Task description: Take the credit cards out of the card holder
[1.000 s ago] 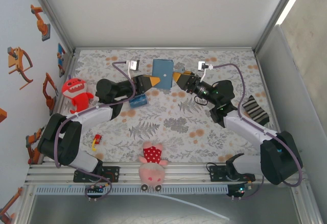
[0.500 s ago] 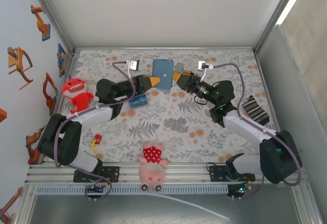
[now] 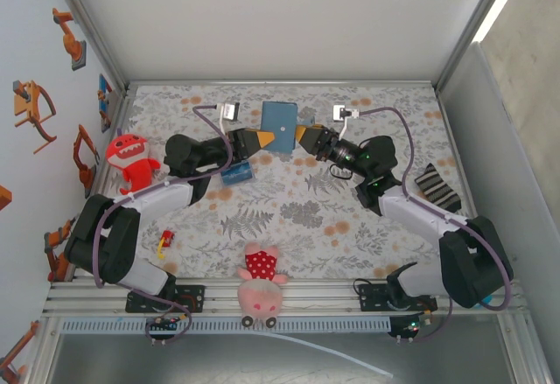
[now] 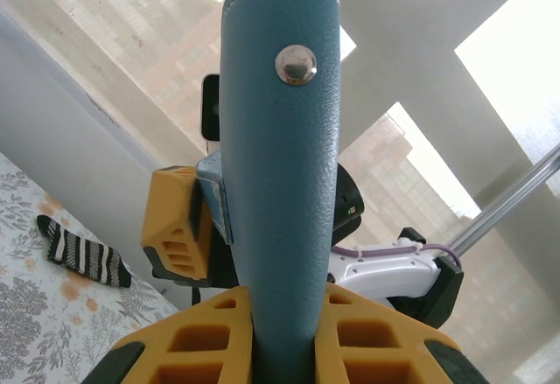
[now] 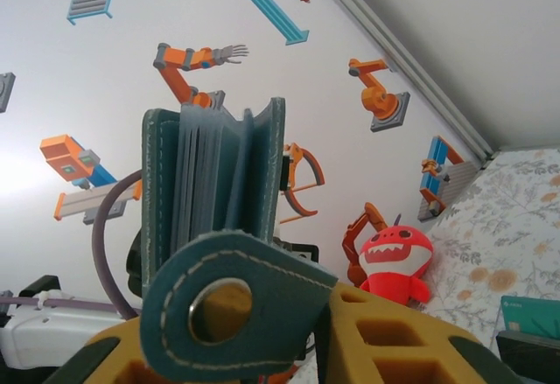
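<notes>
The card holder opens toward your right jaws.
Your left jaws pinch it; right jaws flank its snap tab, grip unclear.

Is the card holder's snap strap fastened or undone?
Undone: the strap sticks out off the card holder, and the stud sits bare.

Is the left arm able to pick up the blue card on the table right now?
Probably not right now. The left tool is shut on the card holder, so it has no free grip. The blue card lies close beside that arm, with nothing on it.
</notes>
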